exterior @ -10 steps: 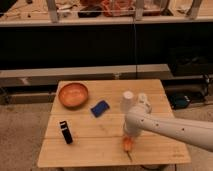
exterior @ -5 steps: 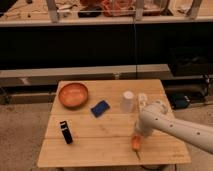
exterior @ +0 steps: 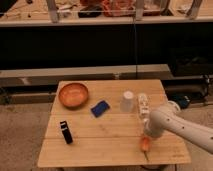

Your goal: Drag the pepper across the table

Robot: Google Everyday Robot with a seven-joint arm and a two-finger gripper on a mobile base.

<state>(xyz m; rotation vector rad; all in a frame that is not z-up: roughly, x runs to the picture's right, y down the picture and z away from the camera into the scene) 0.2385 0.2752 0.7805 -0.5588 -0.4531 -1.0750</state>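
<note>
The table point(exterior: 100, 142) fills the lower middle of the frame, its long pale planks running left to right; the pepper point(exterior: 145, 143) is held in the gripper at the lower right, close to the near edge, a small orange shape with a thin tip pointing toward that edge; the white arm comes in from the right edge of the frame and bends down over this spot, and the gripper point(exterior: 146, 134) sits at its end directly above the pepper, holding its upper end; how far the gripper is open I cannot tell, since the arm's rounded casing covers it.

A round orange bowl point(exterior: 73, 94) stands at the upper left of the table; a blue sponge-like block point(exterior: 100, 108) lies just right of and below it, near the table's centre; a white cup point(exterior: 127, 101) stands upside down right of the block, and a clear bottle point(exterior: 143, 105) lies just beside the cup, between it and the arm; a small black object point(exterior: 66, 132) stands at the lower left of the table, well apart from the pepper; behind the table, across the upper part of the frame, runs a dark shelf unit with a cluttered top.
</note>
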